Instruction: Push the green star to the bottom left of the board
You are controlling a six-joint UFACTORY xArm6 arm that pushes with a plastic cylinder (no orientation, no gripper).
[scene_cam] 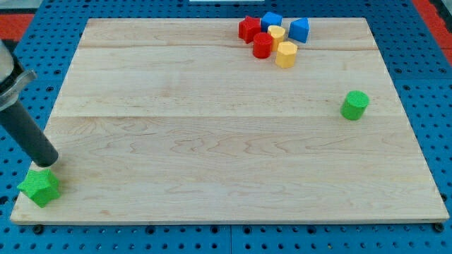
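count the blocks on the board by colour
green: 2, the green star and the green cylinder
red: 2, the red star and the red cylinder
blue: 2, one blue block and another blue block
yellow: 2, the yellow hexagon block and a smaller yellow block
total: 8
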